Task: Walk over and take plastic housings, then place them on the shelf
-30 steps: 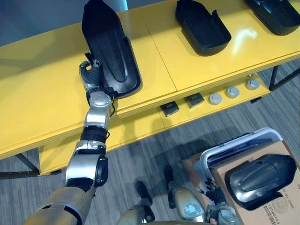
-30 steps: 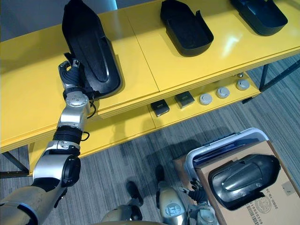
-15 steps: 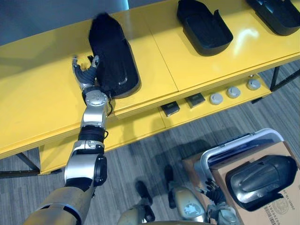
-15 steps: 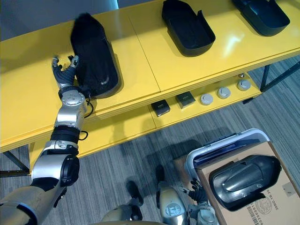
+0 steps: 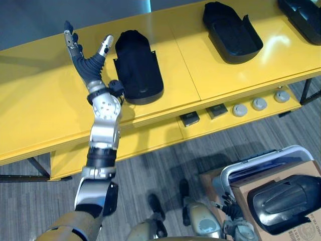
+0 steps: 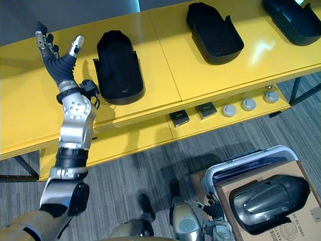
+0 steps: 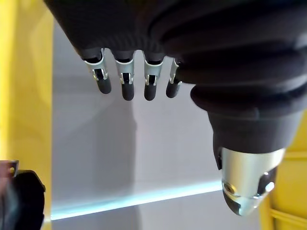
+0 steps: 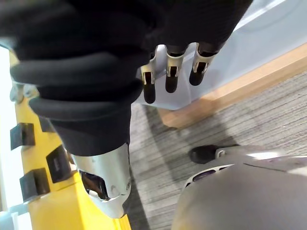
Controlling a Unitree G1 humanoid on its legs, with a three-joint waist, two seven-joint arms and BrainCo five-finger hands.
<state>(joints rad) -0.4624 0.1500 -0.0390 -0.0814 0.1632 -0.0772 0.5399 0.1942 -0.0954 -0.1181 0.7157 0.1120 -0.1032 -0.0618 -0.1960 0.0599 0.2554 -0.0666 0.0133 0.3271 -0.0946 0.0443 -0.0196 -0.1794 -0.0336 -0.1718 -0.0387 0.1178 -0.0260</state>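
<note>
One plastic housing (image 5: 286, 203) rests on the cardboard box (image 5: 242, 201) (lower right); left robot hand (image 5: 89, 65) hovers spread wide over the shelf (image 5: 40, 100).

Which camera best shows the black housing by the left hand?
The right eye view: the housing lies whole on the yellow shelf, beside the open left hand. The left eye view matches; the left wrist view catches a dark corner, possibly it.

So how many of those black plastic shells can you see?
4 shells. Three lie on the yellow shelf: one beside the left hand, one midway along, one cut off at the right edge. The fourth sits on the cardboard box. Others may be hidden.
</note>
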